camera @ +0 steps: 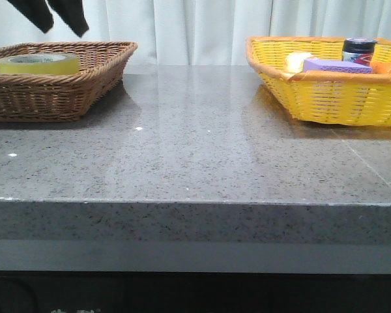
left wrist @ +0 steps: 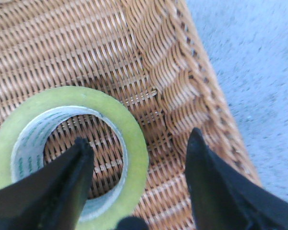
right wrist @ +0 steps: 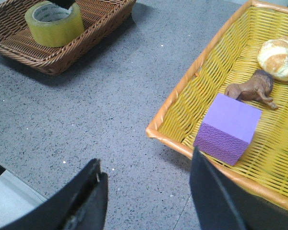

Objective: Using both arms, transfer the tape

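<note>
The tape (camera: pixel 38 63) is a translucent yellow roll lying flat in a brown wicker basket (camera: pixel 85 91) at the table's far left. My left gripper (camera: pixel 64 31) hangs open just above it. In the left wrist view the left gripper (left wrist: pixel 139 136) straddles the wall of the tape (left wrist: pixel 134 143): one finger is over the pale core's hole, the other outside the roll over the basket floor (left wrist: pixel 86 52). It does not touch the roll. My right gripper (right wrist: pixel 146 158) stands open over bare grey table with nothing between its fingers, far from the tape (right wrist: pixel 55 21).
A yellow woven basket (camera: pixel 326 98) stands at the far right, right next to my right gripper, its rim (right wrist: pixel 173 120) close by. It holds a purple block (right wrist: pixel 228 127), a brown toy animal (right wrist: pixel 252 88), a bread roll (right wrist: pixel 278 57) and a dark jar (camera: pixel 358 47). Grey stone table (camera: pixel 195 150) lies between the baskets.
</note>
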`<state>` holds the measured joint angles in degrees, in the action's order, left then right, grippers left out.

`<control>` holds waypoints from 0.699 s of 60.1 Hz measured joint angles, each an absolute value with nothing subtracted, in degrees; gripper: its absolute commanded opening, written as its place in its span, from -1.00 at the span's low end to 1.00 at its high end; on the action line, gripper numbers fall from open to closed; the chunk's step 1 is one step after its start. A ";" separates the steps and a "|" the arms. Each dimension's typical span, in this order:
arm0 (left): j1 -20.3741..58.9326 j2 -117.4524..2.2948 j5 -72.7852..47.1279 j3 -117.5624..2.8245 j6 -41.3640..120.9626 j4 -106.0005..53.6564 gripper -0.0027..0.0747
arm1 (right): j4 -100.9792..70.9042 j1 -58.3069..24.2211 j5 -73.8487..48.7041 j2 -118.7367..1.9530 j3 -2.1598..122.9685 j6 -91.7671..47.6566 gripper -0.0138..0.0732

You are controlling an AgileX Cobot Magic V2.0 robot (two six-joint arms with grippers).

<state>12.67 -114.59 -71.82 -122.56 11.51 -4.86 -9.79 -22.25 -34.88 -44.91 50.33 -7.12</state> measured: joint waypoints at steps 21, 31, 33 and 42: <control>12.78 -104.47 -72.12 -121.36 9.53 -13.53 0.15 | -9.79 -22.25 -34.88 -44.91 50.33 -7.12 0.28; 15.01 -95.97 -72.12 -114.69 9.40 -14.09 0.16 | -9.79 -22.25 -34.88 -44.91 50.33 -7.12 0.28; 15.72 -93.96 -72.12 -112.57 9.40 -14.09 0.15 | -9.79 -22.25 -34.88 -44.91 50.33 -7.12 0.28; 19.12 -84.42 -70.64 -100.71 9.40 -13.98 0.16 | -9.79 -22.25 -34.88 -44.91 50.33 -7.12 0.28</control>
<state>19.12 -84.42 -70.64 -100.71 9.40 -13.98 -9.79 -22.25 -34.88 -44.91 50.33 -7.12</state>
